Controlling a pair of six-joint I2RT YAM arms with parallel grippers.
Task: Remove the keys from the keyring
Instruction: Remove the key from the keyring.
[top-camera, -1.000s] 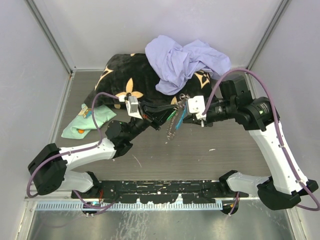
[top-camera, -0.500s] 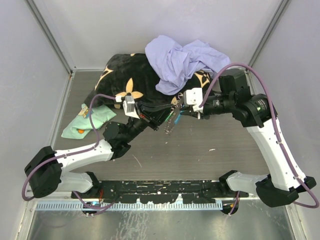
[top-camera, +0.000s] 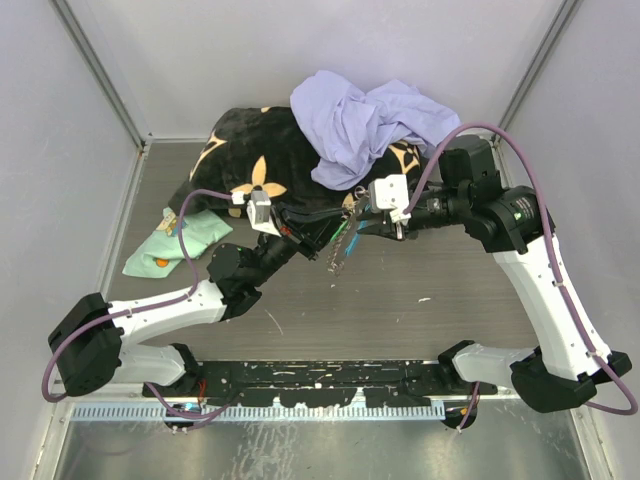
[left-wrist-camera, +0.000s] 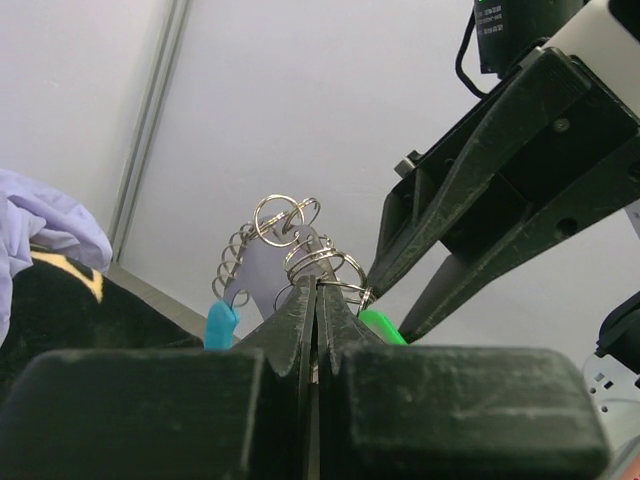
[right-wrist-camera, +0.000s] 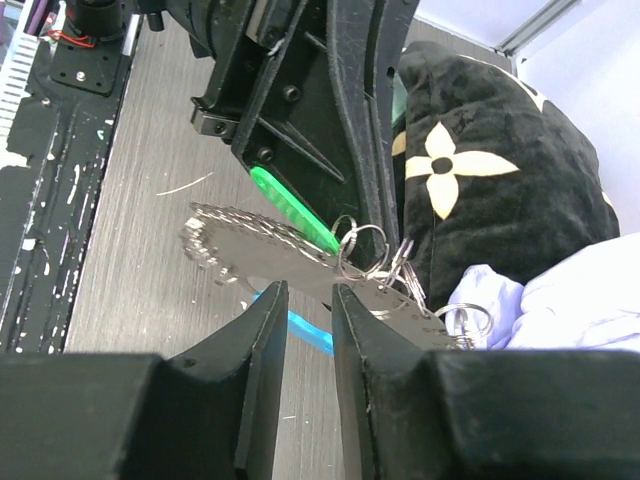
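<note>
The keyring hangs above the table between both grippers. It is a silver chain edge on a flat pale piece. My left gripper is shut on its rings. A green tag and a blue tag hang at either side of the left gripper. My right gripper is open. Its jaws stand a little apart just before the flat piece. A green tag, a blue tag and small metal rings show beyond them.
A black flowered pillow lies at the back with a lavender cloth on it. A mint-green cloth lies at the left. Grey walls close in on the left, right and back. The right arm's fingers crowd the left wrist view.
My right gripper has moved left and a little back, closer to the left gripper. The hanging chain has swung left and hangs nearer the left fingers.
</note>
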